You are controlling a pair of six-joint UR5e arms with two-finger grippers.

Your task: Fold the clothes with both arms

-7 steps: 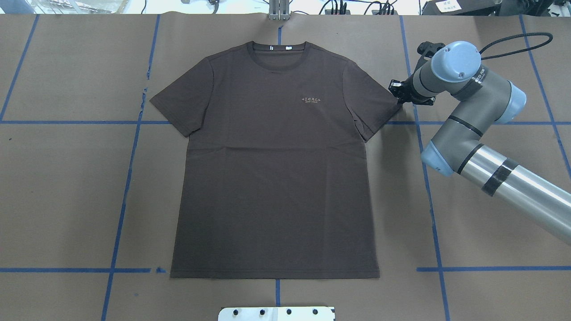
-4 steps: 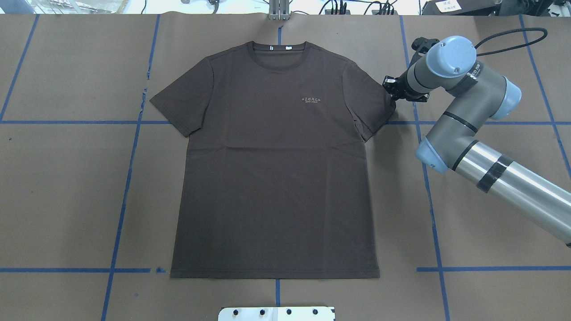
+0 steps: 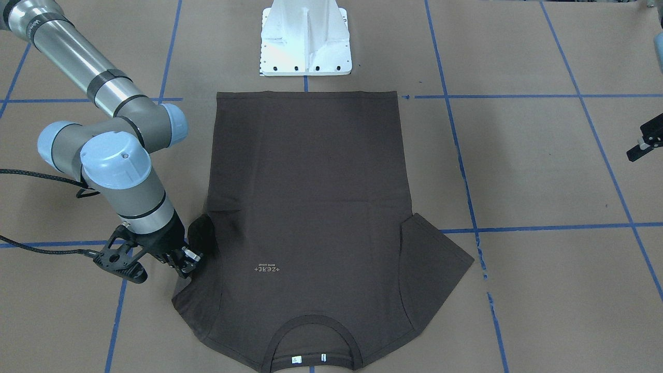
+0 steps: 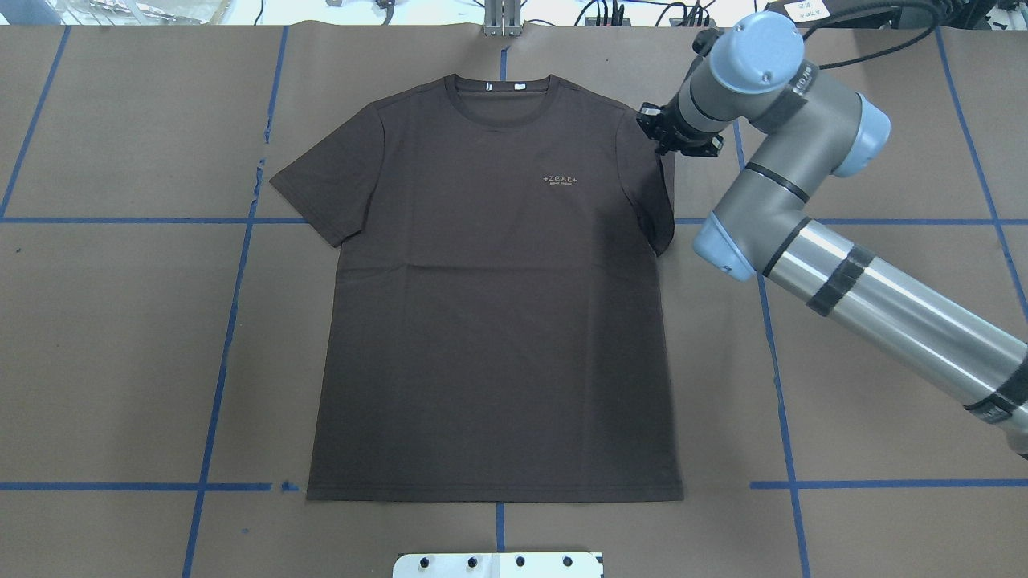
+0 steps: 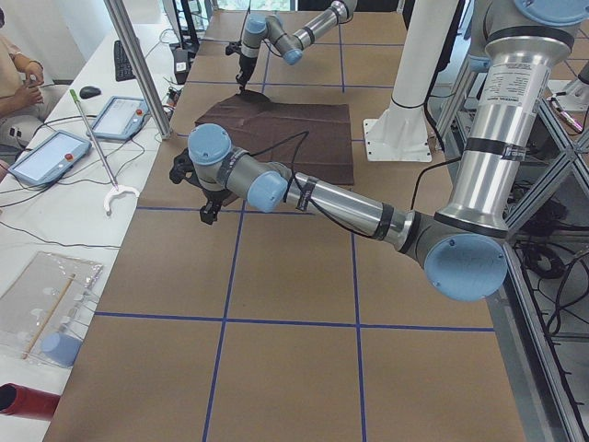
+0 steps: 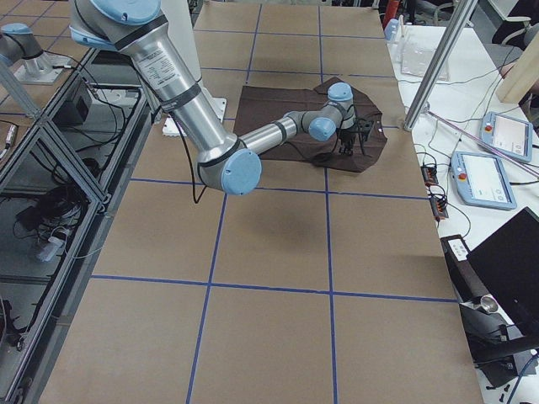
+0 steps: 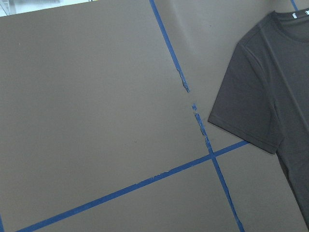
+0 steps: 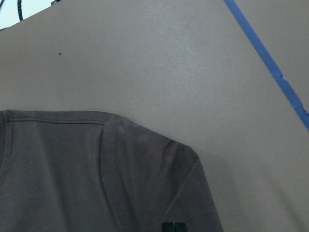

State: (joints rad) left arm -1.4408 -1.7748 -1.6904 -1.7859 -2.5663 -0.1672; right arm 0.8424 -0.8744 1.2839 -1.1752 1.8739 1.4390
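Brown cloth sits between the fingers of my right gripper (image 3: 187,262). The jaws are pressed together on the edge of the shirt (image 4: 490,321), at the sleeve (image 3: 201,233) on my right side. In the right wrist view my fingertips (image 8: 172,226) show as one small dark block with barely a line between them. They rest on the fabric at the bottom of that view, and the rounded sleeve spreads out beyond them onto the table (image 4: 120,337). Seen from across the table, that sleeve is bunched and lifted beside the gripper. It is drawn in against the shirt's body rather than lying spread. The other sleeve (image 4: 321,189) lies flat and fully spread.

The shirt lies front up in the middle of the table. Its collar (image 4: 502,95) is on the far side from my base (image 3: 305,44) and its hem is near it. The pale logo (image 4: 560,179) shows on the chest.

My left gripper (image 5: 206,214) touches no cloth. It hangs over bare brown paper, well apart from the shirt. Its wrist camera looks down on blue tape (image 7: 120,193) lines, with the flat sleeve at the edge of the view. Its jaws are wide apart.
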